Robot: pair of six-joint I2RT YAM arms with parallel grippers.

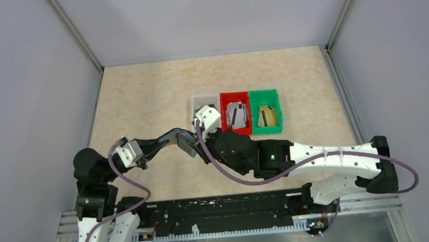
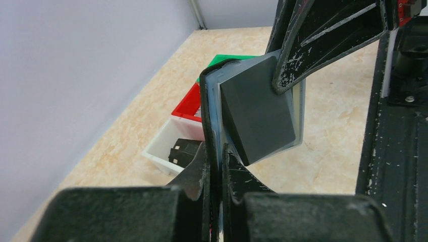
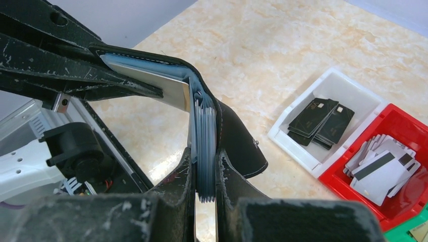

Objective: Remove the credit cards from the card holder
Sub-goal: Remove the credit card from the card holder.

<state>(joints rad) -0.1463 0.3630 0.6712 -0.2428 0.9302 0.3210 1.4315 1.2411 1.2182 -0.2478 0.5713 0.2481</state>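
Left gripper (image 2: 216, 160) is closed tight on the black edge of the card holder (image 2: 255, 118). Right gripper (image 3: 206, 169) clamps its grey-blue inner slots (image 3: 204, 126).

Matt black, stitched leather-look card holder (image 3: 237, 136); glossy moulded plastic bins (image 3: 361, 96) on a smooth, polished stone-patterned counter (image 3: 282, 50).

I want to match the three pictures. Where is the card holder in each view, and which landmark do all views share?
Top external: the card holder is a little left of centre, nearer to the arm bases than the bins.
Left wrist: it fills the middle of the picture, held open.
Right wrist: it is in the middle, reaching to the upper left.
Shared landmark: the red bin, left of centre in the left wrist view, at the right edge in the right wrist view.
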